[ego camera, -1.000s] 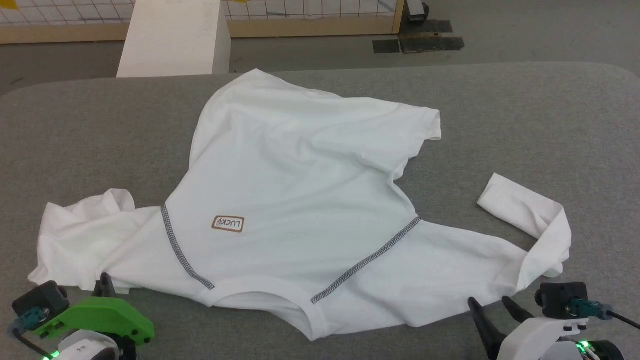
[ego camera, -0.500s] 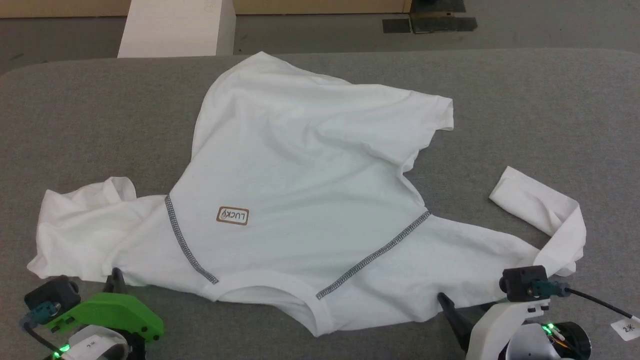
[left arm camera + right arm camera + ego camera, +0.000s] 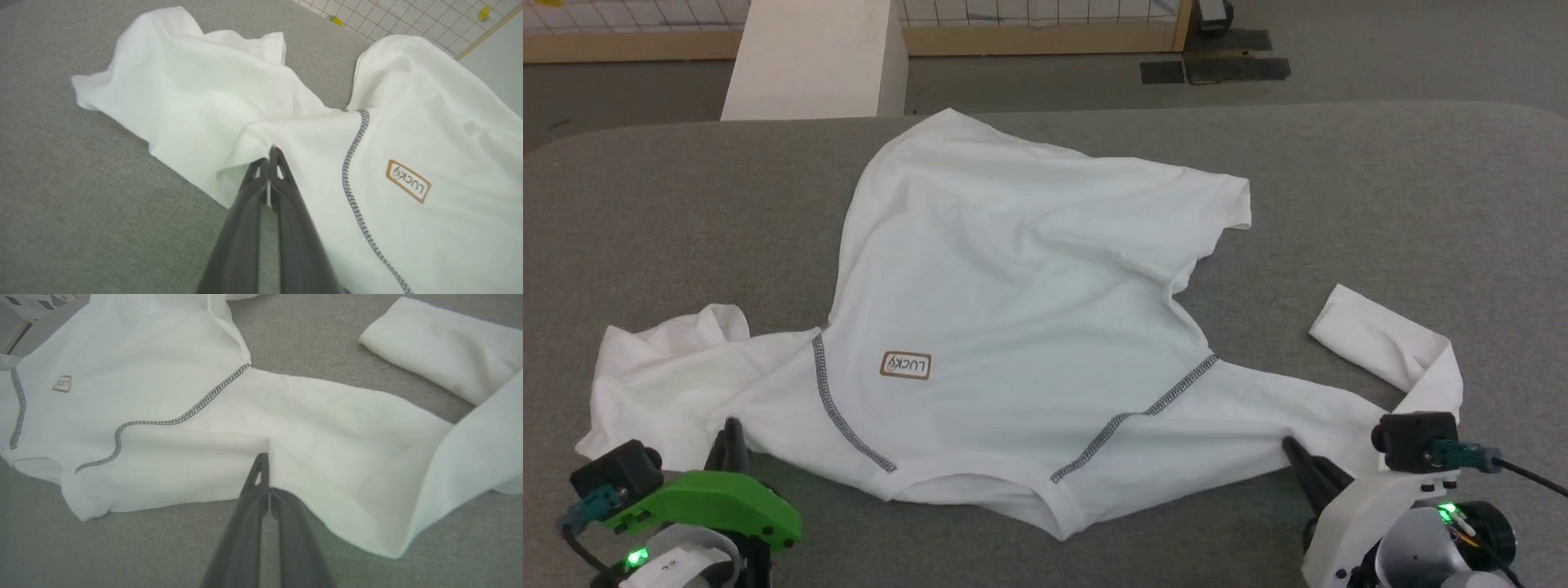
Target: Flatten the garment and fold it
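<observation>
At the near edge of the garment [image 3: 1029, 269] on the bench [image 3: 1421, 204], I am pinching cloth with left gripper [image 3: 271, 156] and right gripper [image 3: 262, 461], both clamped closed.

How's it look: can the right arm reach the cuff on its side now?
Probably yes, after letting go: right gripper is shut on the shirt, at the sleeve; the cuff lies nearby on the table, uncovered.
</observation>
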You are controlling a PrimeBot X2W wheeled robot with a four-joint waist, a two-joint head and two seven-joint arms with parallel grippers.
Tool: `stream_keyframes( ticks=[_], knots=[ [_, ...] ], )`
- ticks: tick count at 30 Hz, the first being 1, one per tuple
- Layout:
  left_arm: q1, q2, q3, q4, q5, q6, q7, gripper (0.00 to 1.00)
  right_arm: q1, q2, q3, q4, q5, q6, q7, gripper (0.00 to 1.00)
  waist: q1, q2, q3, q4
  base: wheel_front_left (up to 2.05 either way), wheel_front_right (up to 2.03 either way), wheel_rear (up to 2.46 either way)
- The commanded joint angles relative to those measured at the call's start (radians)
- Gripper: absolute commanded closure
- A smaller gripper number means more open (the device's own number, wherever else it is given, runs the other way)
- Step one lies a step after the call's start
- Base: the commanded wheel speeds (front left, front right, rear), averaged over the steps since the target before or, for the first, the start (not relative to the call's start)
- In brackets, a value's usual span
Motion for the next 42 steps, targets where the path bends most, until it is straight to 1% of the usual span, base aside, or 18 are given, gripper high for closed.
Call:
stream_keyframes(
  ticks=[1, 3, 6, 9, 12, 15, 17, 19, 22, 23, 25, 28, 31, 35, 39, 42],
  knots=[
    [-0.023, -0.002, 0.000, -0.023, -0.022, -0.018, 0.003, 1.00, -0.002, 0.001, -0.013, -0.027, -0.005, -0.001, 0.001, 1.00, 0.0000, 0.0000, -0.022, -0.012, 0.00, 0.00, 0.00],
    [-0.046, -0.001, -0.005, -0.061, -0.045, -0.046, 0.022, 1.00, -0.018, 0.001, -0.028, -0.075, -0.022, -0.001, 0.021, 1.00, 0.0000, 0.0000, -0.029, -0.016, 0.00, 0.00, 0.00],
    [-0.111, 0.020, -0.029, -0.122, -0.058, -0.080, 0.076, 1.00, -0.076, 0.001, -0.054, -0.147, -0.056, -0.001, 0.070, 1.00, 0.0000, 0.0000, -0.028, -0.023, 0.00, 0.00, 0.00],
    [-0.208, 0.049, -0.055, -0.162, -0.053, -0.099, 0.139, 1.00, -0.175, -0.004, -0.061, -0.188, -0.094, -0.001, 0.131, 1.00, 0.0000, 0.0000, -0.008, -0.030, 0.00, 0.00, 0.00],
    [-0.344, 0.058, -0.067, -0.184, -0.075, -0.116, 0.205, 1.00, -0.316, -0.059, -0.054, -0.194, -0.103, -0.001, 0.198, 1.00, 0.0000, 0.0000, 0.031, -0.039, 0.00, 0.00, 0.00],
    [-0.492, 0.073, -0.065, -0.172, -0.083, -0.120, 0.258, 1.00, -0.479, -0.121, -0.043, -0.168, -0.093, -0.001, 0.249, 1.00, 0.0000, 0.0000, 0.088, -0.049, 0.00, 0.00, 0.00],
    [-0.615, 0.085, -0.056, -0.138, -0.079, -0.115, 0.281, 1.00, -0.621, -0.163, -0.031, -0.127, -0.087, -0.001, 0.273, 1.00, 0.0000, 0.0000, 0.137, -0.058, 0.00, 0.00, 0.00],
    [-0.717, 0.090, -0.046, -0.104, -0.074, -0.107, 0.291, 1.00, -0.739, -0.187, -0.019, -0.085, -0.083, -0.001, 0.285, 1.00, 0.0000, 0.0000, 0.182, -0.065, 0.00, 0.00, 0.00],
    [-0.898, 0.101, -0.029, -0.027, -0.050, -0.094, 0.284, 1.00, -0.947, -0.222, 0.011, 0.010, -0.097, -0.001, 0.283, 1.00, 0.0000, 0.0000, 0.257, -0.079, 0.00, 0.00, 0.00],
    [-0.958, 0.106, -0.025, 0.000, -0.036, -0.088, 0.275, 1.00, -1.018, -0.237, 0.025, 0.046, -0.114, -0.001, 0.275, 1.00, 0.0000, 0.0000, 0.280, -0.083, 0.00, 0.00, 0.00],
    [-1.062, 0.117, -0.018, 0.044, -0.004, -0.076, 0.248, 1.00, -1.137, -0.241, 0.028, 0.110, -0.137, -0.001, 0.251, 1.00, 0.0000, 0.0000, 0.322, -0.089, 0.00, 0.00, 0.00],
    [-1.206, 0.121, -0.011, 0.097, 0.039, -0.059, 0.196, 1.00, -1.294, -0.221, -0.005, 0.180, -0.172, -0.001, 0.191, 1.00, 0.0000, 0.0000, 0.379, -0.092, 0.00, 0.00, 0.00],
    [-1.333, 0.117, -0.001, 0.146, 0.073, -0.052, 0.121, 1.00, -1.434, -0.192, -0.043, 0.235, -0.231, -0.001, 0.097, 1.00, 0.0000, 0.0000, 0.418, -0.094, 0.00, 0.00, 0.00],
    [-1.461, 0.109, 0.025, 0.197, 0.082, -0.062, 0.028, 1.00, -1.577, -0.156, -0.091, 0.289, -0.307, -0.001, -0.033, 1.00, 0.0000, 0.0000, 0.448, -0.094, 0.00, 0.00, 0.00],
    [-1.546, 0.105, 0.044, 0.226, 0.079, -0.089, -0.051, 1.00, -1.684, -0.145, -0.129, 0.342, -0.381, -0.001, -0.162, 1.00, 0.0000, 0.0000, 0.463, -0.087, 0.00, 0.00, 0.00],
    [-1.573, 0.095, 0.052, 0.249, 0.068, -0.105, -0.081, 1.00, -1.736, -0.148, -0.145, 0.402, -0.420, -0.001, -0.233, 1.00, 0.0000, 0.0000, 0.467, -0.078, 0.00, 0.00, 0.00]
  ],
)
